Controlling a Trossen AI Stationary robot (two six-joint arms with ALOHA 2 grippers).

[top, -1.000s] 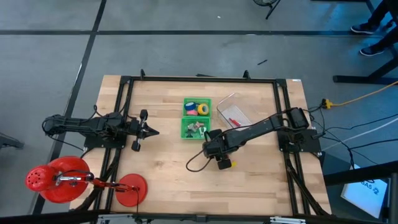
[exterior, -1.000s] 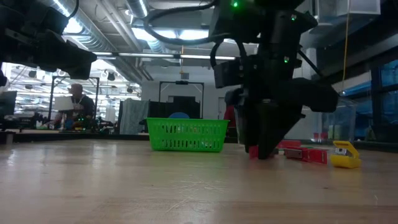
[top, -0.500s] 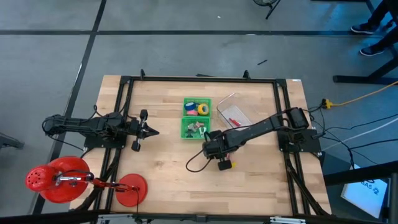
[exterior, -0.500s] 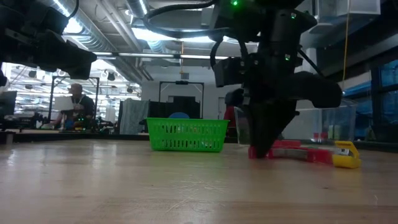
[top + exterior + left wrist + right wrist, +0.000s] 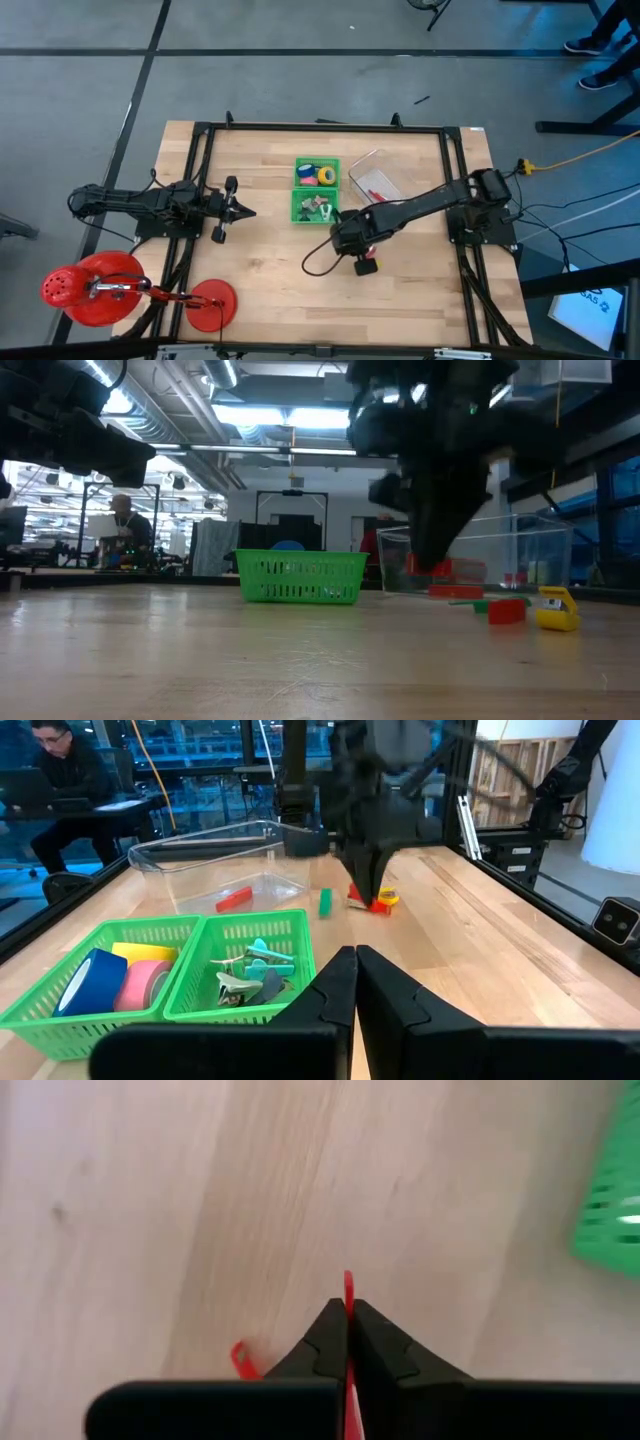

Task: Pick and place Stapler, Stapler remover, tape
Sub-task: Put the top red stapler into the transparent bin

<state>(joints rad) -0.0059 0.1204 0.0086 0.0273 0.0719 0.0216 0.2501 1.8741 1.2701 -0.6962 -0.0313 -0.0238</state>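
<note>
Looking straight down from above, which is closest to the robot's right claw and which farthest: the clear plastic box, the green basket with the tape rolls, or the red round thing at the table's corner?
From the right gripper:
1. Clear plastic box, just beyond it.
2. Green plastic basket of coloured tape rolls, farther back towards the left arm's side.
3. Red round object, at the table's near left corner.

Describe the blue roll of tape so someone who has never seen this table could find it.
Start at the pair of joined green mesh baskets mid-table. One holds small claw-shaped pieces, the other coloured tape rolls. The blue roll of tape stands on edge at that basket's outer end, beside the pink roll and yellow roll.
</note>
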